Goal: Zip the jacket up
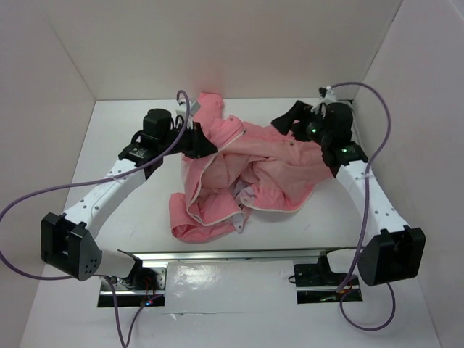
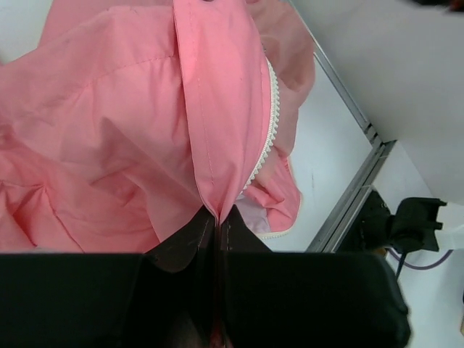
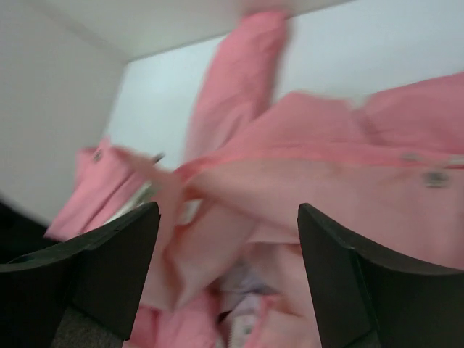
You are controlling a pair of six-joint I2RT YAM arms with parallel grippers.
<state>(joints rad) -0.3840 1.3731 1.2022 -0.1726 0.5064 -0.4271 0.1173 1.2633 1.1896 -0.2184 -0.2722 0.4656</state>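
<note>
- The white table sat inside plain white walls. A metal rail ran along its near edge.
- The jacket lay crumpled and unzipped at the middle of the table, between the two arms. One sleeve reached toward the back wall, and a loose front panel trailed toward the near left. The paler lining showed among the folds.
- The left arm reached in from the near left. The right arm reached in from the near right. A purple cable looped beside each.
- The left gripper was at the jacket's left edge. Its jaws were clenched on a raised fold of the pink fabric, which ran up from the fingertips as a taut ridge.
- The right gripper was at the jacket's far right corner. Its jaws were released and spread wide, with the dark fingers apart and nothing between them. The wrist view was blurred, so contact with the cloth could not be determined.
- The white zipper edging ran down the right side of the gripped fold. It lay just beside the left gripper's hold and was not inside it.
- Small grey studs appeared on the panel near the right gripper, too blurred to identify.
</note>
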